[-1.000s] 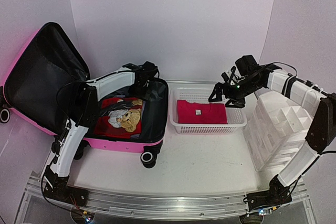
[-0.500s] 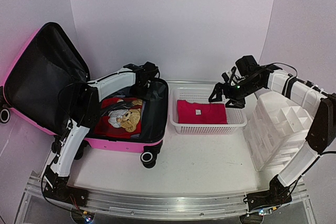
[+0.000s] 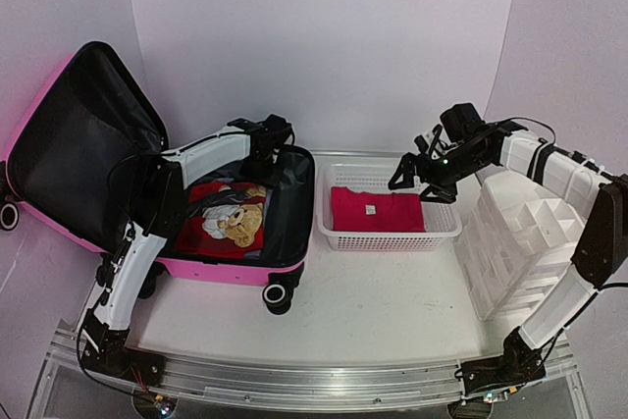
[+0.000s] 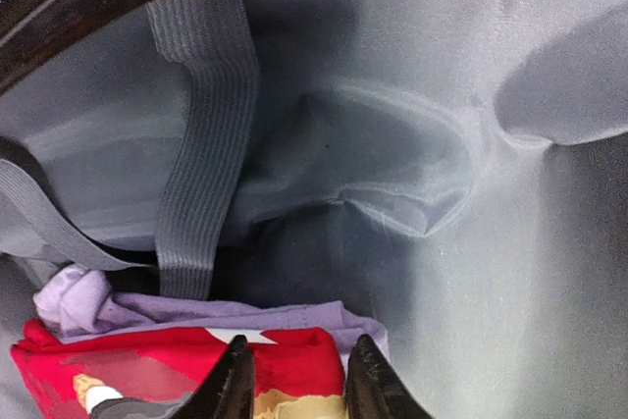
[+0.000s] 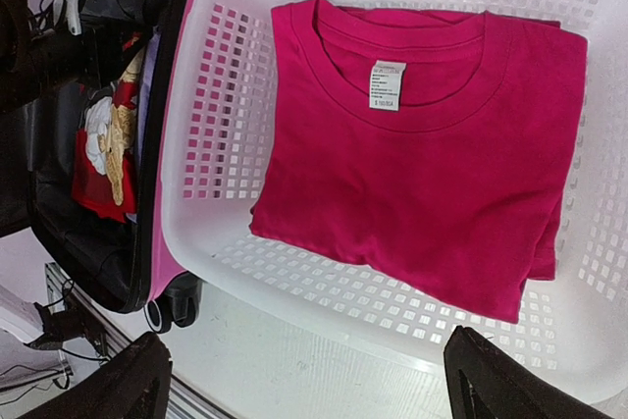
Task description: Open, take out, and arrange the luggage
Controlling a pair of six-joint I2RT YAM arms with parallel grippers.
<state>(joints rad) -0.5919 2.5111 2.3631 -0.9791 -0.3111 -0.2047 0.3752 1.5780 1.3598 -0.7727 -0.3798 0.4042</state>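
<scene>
Lower the left tool [image 4: 299,360], narrowly apart, onto the red garment [image 4: 177,365] inside the open luggage [image 3: 221,269] at overhead frame left, pinching cloth clear of the elastic strap [image 4: 201,144], with the right tool [image 5: 309,385] wide apart over the basket [image 5: 226,95].

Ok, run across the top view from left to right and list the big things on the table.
Open pink luggage → white mesh basket, holding a folded red shirt → white drawer organizer.
</scene>
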